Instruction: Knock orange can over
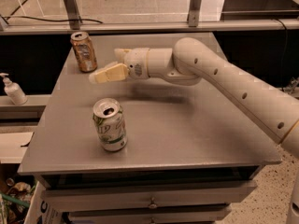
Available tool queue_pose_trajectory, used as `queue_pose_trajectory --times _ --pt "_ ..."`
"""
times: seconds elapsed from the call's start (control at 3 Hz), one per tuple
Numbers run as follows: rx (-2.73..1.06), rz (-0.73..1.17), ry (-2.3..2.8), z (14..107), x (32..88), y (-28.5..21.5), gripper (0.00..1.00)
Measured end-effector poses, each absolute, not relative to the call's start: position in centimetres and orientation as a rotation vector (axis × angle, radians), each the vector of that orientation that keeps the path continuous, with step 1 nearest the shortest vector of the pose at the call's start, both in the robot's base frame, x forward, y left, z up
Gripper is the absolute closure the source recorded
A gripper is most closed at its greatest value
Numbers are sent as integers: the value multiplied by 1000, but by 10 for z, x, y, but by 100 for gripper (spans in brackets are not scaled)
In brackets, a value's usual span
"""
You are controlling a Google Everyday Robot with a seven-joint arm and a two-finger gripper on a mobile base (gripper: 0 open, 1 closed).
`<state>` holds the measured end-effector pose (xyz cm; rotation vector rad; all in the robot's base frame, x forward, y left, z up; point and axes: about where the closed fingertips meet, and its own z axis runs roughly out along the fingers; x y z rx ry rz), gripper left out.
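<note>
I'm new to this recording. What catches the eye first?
The white arm reaches in from the right, its gripper hanging close beside the upright orange can at the gray table's far left corner. A green-and-white can stands nearer the front.

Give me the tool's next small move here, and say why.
Probably push the tool a little to the left in the camera view and away, into the side of the orange can. That can stands upright near the far left corner of the table; the tool hovers just right of it, apparently not touching. The green-and-white can stands nearer the front, out of that path.
</note>
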<state>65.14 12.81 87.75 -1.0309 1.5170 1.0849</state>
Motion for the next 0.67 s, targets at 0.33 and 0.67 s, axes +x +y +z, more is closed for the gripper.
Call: queue_pose_trajectory --times 0.33,0.67 --pt "-956 1039 1491 880 680 136 0" --pt "-921 1014 1475 884 706 149 0"
